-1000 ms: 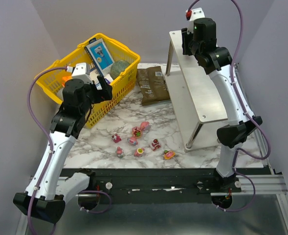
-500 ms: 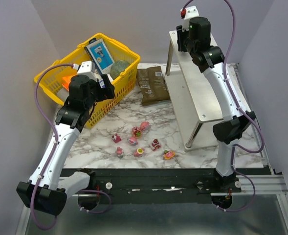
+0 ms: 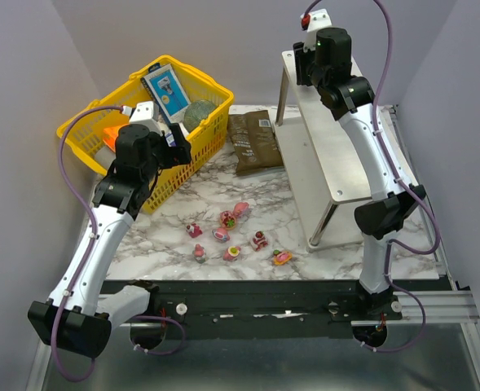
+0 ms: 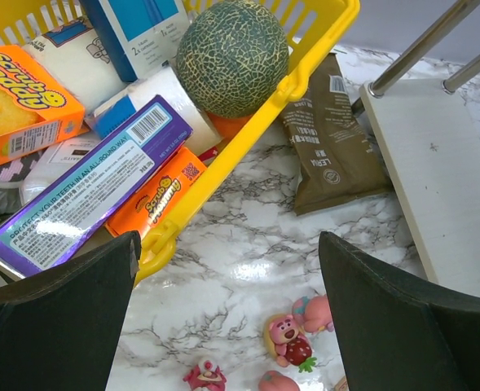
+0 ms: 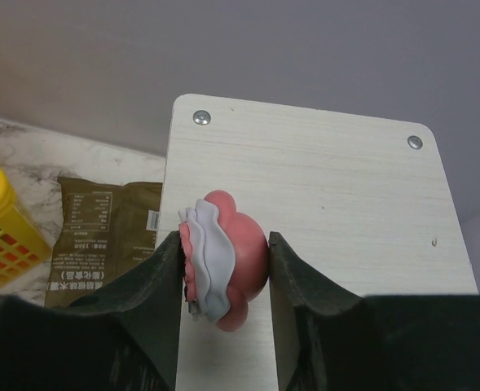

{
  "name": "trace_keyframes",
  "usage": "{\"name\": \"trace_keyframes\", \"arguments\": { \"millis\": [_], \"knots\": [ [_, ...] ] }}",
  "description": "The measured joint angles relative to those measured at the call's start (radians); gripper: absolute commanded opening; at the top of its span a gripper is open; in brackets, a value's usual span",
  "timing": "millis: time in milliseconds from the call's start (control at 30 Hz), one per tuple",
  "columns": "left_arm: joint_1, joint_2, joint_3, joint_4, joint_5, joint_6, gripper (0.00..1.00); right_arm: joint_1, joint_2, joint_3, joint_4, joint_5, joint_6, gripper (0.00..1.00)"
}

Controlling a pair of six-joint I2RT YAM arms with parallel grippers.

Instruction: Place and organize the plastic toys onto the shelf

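Several small pink and red toys (image 3: 233, 232) lie on the marble table in front of the arms; some show in the left wrist view (image 4: 288, 338). My right gripper (image 5: 223, 273) is shut on a pink toy with a pale lilac frill (image 5: 227, 269), held above the far left part of the shelf's top board (image 5: 345, 187). In the top view that gripper (image 3: 305, 69) is over the shelf (image 3: 325, 155) at its far end. My left gripper (image 3: 174, 147) is open and empty, held by the basket's near edge, above and left of the toys.
A yellow basket (image 3: 89, 126) with grocery boxes and a melon (image 4: 233, 57) stands at the far left. A brown packet (image 3: 252, 140) lies between basket and shelf. The shelf's thin legs (image 3: 325, 224) stand right of the toys.
My right gripper has moved left and farther back over the shelf's far end with the toy. My left arm shifted slightly right, then held still.
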Motion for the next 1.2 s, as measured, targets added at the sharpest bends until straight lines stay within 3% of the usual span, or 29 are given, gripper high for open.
{"name": "trace_keyframes", "arguments": {
  "millis": [100, 367, 733, 933, 1200],
  "knots": [
    [0.000, 0.003, 0.000, -0.001, 0.000, 0.002, 0.99, 0.000, 0.000, 0.000, 0.000, 0.002, -0.004, 0.56],
    [0.000, 0.004, 0.000, -0.008, 0.000, 0.002, 0.99, 0.000, 0.000, 0.000, 0.002, 0.011, -0.005, 0.83],
    [0.000, 0.000, 0.000, -0.030, 0.000, 0.002, 0.99, 0.000, -0.007, 0.000, 0.008, -0.009, 0.012, 1.00],
    [0.000, -0.017, 0.000, -0.035, 0.000, 0.003, 0.99, 0.000, -0.066, -0.023, 0.009, -0.008, 0.035, 1.00],
    [0.000, -0.085, 0.000, -0.039, 0.009, 0.023, 0.99, 0.000, -0.276, -0.169, -0.001, -0.006, 0.142, 1.00]
  ]
}}
